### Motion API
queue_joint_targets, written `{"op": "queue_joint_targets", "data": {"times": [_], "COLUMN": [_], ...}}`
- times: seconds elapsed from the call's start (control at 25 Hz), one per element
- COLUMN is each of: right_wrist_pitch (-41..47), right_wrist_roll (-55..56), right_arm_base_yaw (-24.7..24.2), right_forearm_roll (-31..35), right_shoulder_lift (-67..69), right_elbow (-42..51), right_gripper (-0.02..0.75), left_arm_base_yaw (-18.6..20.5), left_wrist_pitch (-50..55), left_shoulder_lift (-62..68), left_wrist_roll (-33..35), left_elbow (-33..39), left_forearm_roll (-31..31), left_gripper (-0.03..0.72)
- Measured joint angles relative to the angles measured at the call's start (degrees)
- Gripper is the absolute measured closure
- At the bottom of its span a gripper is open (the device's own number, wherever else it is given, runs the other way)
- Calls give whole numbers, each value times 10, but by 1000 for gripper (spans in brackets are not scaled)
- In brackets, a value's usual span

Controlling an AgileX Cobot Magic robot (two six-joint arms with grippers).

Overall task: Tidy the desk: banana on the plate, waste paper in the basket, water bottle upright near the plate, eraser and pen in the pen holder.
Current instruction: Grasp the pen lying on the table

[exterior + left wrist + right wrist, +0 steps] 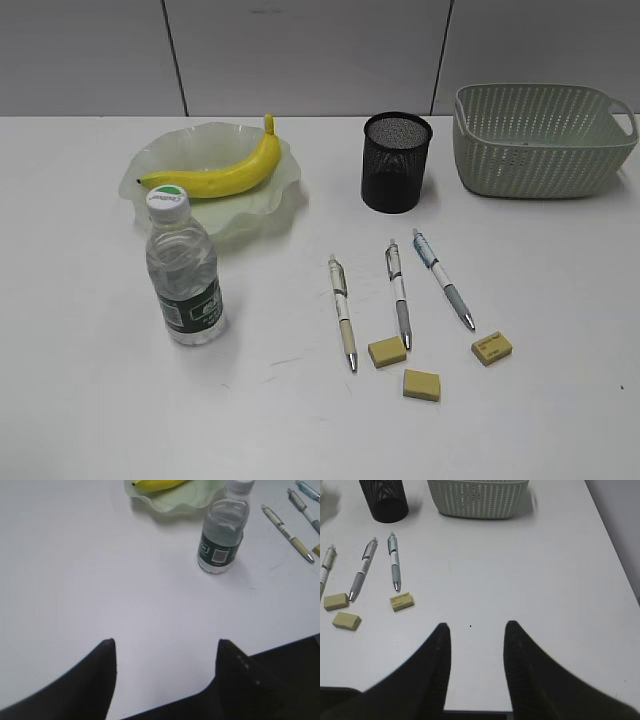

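The banana (225, 172) lies on the pale-green plate (165, 150). The water bottle (182, 268) stands upright in front of the plate; it also shows in the left wrist view (221, 532). Three pens (342, 310) (398, 293) (442, 276) and three erasers (387, 351) (422, 384) (491, 347) lie on the desk (90, 380) in front of the black mesh pen holder (396, 162). The basket (540, 140) stands at the back right. No waste paper shows. My left gripper (165, 647) and right gripper (476, 626) are open and empty, outside the exterior view.
The desk's right edge runs past the basket (477, 497) in the right wrist view. A grey panelled wall (300, 50) stands behind the desk. The pens (394, 560) and erasers (401, 601) lie left of my right gripper.
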Motion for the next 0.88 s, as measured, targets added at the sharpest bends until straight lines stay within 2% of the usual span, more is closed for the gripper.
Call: {"op": "queue_joint_targets", "data": {"times": [0.16, 0.28, 0.44, 0.68, 0.88], "right_wrist_pitch": [0, 0, 0, 0, -6], "right_wrist_roll": [0, 0, 0, 3, 5], "right_arm_base_yaw": [0, 0, 0, 0, 0], "right_forearm_roll": [0, 0, 0, 8, 20], "right_shoulder_lift": [0, 0, 0, 0, 21], "right_elbow": [0, 0, 0, 0, -4], "right_gripper": [440, 440, 440, 440, 441], "left_arm_base_yaw": [33, 46, 48, 31, 56], "left_wrist_pitch": [-23, -32, -35, -35, -35], "left_shoulder_lift": [-60, -78, -84, -84, -102], "left_wrist_roll": [0, 0, 0, 0, 0], "left_elbow": [43, 49, 49, 50, 50], "left_forearm_roll": [0, 0, -1, -1, -1], "left_gripper": [232, 233, 237, 253, 253]}}
